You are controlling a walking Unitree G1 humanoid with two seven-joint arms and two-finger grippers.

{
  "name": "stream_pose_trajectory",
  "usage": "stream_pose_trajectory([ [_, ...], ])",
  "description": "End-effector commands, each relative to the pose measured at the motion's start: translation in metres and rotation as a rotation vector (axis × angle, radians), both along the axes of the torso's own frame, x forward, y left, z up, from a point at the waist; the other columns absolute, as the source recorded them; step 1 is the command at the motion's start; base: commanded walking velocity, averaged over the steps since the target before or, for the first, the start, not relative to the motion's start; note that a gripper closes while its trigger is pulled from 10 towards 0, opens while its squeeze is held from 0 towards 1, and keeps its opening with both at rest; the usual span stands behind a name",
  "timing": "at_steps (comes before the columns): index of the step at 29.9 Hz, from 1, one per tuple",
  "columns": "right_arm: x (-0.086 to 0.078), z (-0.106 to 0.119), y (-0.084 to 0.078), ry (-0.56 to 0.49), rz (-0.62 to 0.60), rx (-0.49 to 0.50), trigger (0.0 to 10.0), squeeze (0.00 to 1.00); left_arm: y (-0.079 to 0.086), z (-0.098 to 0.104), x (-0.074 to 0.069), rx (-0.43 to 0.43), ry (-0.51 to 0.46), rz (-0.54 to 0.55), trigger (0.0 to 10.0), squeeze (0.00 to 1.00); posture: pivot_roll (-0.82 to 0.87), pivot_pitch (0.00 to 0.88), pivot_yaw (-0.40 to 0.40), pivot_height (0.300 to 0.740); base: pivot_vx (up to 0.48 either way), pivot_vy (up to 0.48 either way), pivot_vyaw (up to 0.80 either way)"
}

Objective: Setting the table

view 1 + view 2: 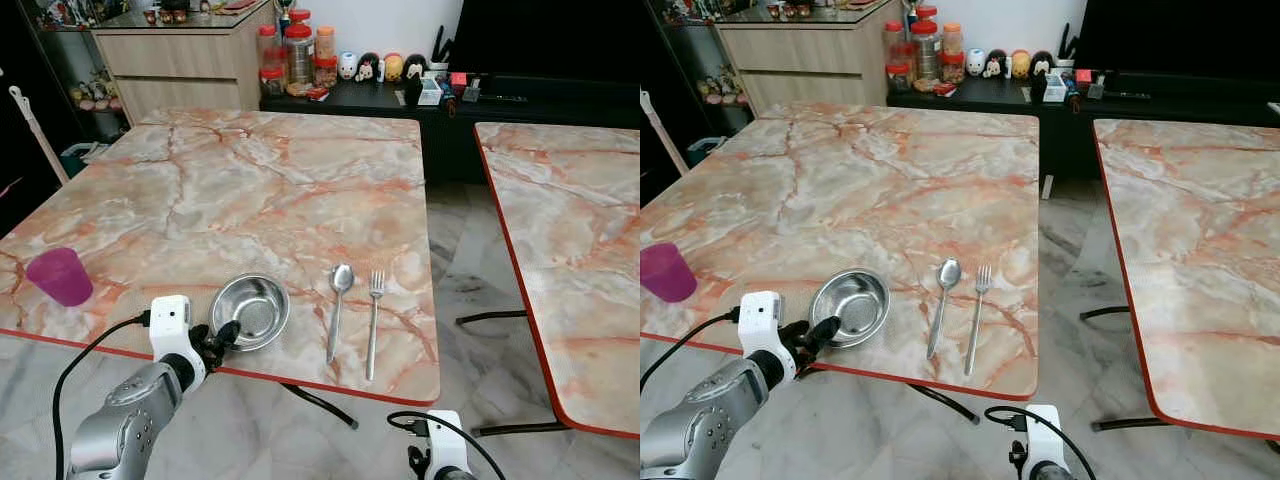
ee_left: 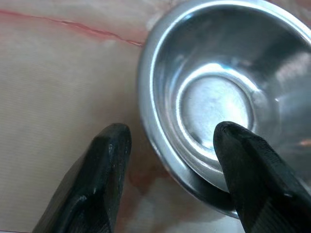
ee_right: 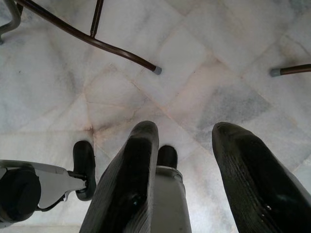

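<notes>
Left end effector (image 1: 222, 337) straddling bowl (image 1: 252, 308) rim

Steel bowl (image 1: 250, 310), spoon (image 1: 338, 310), fork (image 1: 373, 322) side by side, purple cup (image 1: 60, 276) apart

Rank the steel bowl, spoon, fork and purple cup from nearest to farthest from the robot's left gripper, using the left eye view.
From the left gripper:
1. Steel bowl, right at its fingertips.
2. Spoon, beyond the bowl, rightward.
3. Fork and purple cup, on opposite sides; too close to call.
</notes>
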State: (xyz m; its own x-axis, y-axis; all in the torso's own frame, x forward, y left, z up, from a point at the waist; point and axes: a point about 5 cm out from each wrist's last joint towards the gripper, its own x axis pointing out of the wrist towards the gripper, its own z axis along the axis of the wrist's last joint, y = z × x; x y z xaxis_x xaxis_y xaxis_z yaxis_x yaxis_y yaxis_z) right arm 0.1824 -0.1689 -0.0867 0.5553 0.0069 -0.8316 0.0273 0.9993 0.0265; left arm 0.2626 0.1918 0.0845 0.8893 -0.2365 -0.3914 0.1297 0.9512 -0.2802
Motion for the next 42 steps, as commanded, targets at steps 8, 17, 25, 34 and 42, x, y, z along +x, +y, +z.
stream_pose_trajectory([
  [8,-0.001,0.000,0.000,0.001,-0.008,0.006,10.0,0.00,0.001,0.011,0.003,-0.003,-0.033,-0.016,0.0,0.00,0.08,0.013,0.022,0.732,0.000,0.000,0.00],
  [17,-0.001,0.000,0.001,0.004,-0.001,0.005,10.0,0.00,0.000,0.011,0.001,0.007,-0.026,-0.027,0.0,0.00,0.08,0.015,0.019,0.732,0.000,0.000,0.00],
  [25,0.000,0.000,0.002,0.007,0.004,0.008,10.0,0.00,-0.001,0.016,0.001,0.015,-0.035,-0.049,0.0,0.00,0.09,0.014,0.020,0.732,0.000,0.000,0.00],
  [34,0.000,0.000,0.003,0.007,0.003,0.009,10.0,0.00,0.002,0.019,0.001,0.036,-0.040,-0.063,0.0,0.00,0.09,0.014,0.020,0.732,0.000,0.000,0.00],
  [42,0.000,0.000,0.003,0.009,0.006,0.010,10.0,0.00,0.009,0.033,0.008,0.042,-0.126,-0.008,0.0,0.00,0.09,0.010,0.021,0.732,0.000,0.000,0.00],
])
